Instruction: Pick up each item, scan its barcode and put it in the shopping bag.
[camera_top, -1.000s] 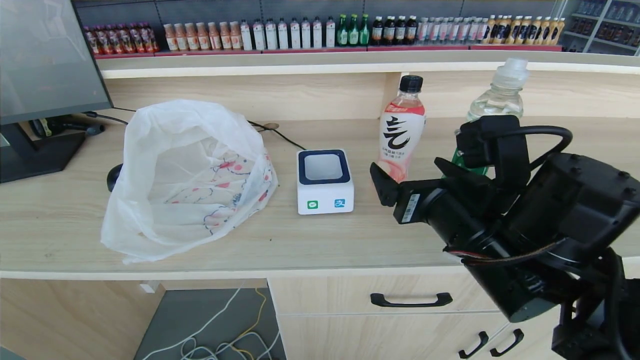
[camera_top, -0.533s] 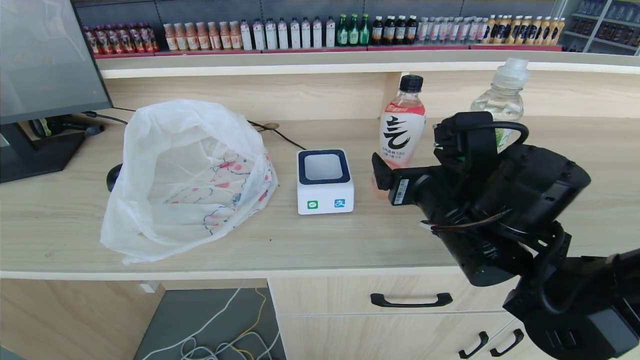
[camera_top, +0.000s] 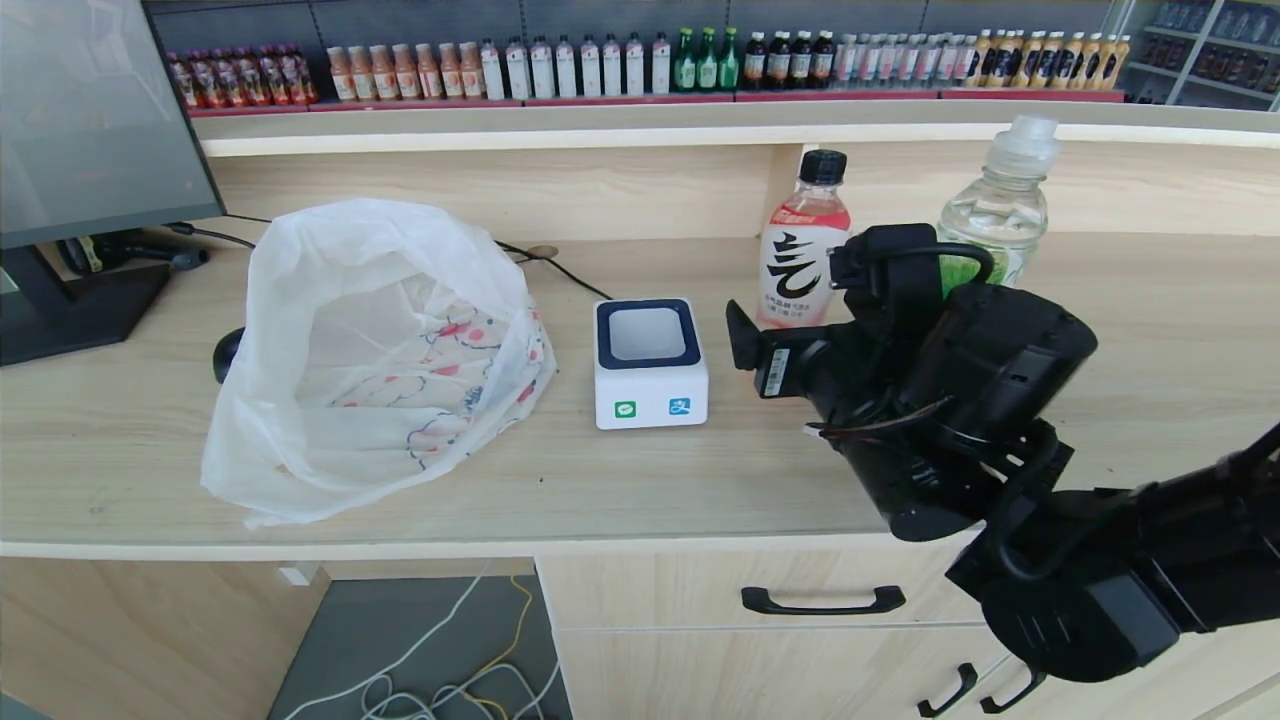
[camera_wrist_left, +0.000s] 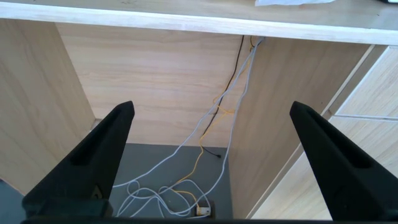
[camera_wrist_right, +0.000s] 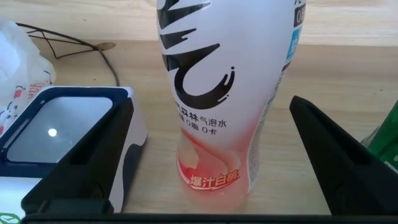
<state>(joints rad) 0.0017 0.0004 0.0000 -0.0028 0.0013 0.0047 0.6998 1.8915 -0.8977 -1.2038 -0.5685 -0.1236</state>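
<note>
My right pincer (camera_wrist_right: 205, 163) stands wide open with nothing in its grasp; its fingers (camera_wrist_right: 87, 168) flank the pink bottle (camera_wrist_right: 217, 93) on either side, and I see a gap between each and the bottle. In the head camera that bottle (camera_top: 803, 255) stands upright on the counter (camera_top: 640, 480), right of centre in the upper half of the frame, black cap on; the right arm comes in from the lower right and hides the bottle's foot. Just to its right stands a clear bottle (camera_top: 995, 215) with a green label, also upright, partly behind the arm. The scanner (camera_top: 649, 362), a white box with a dark-rimmed window facing up, sits at centre frame, near the pink bottle but apart from it. Left of centre the shopping bag (camera_top: 370, 350) slumps on the counter with its mouth gaping toward me. A monitor (camera_top: 90, 110) fills the upper left corner. My left pincer (camera_wrist_left: 208, 162) is likewise spread wide and empty, hanging below the counter edge above loose cables (camera_wrist_left: 186, 186) on the floor.
</note>
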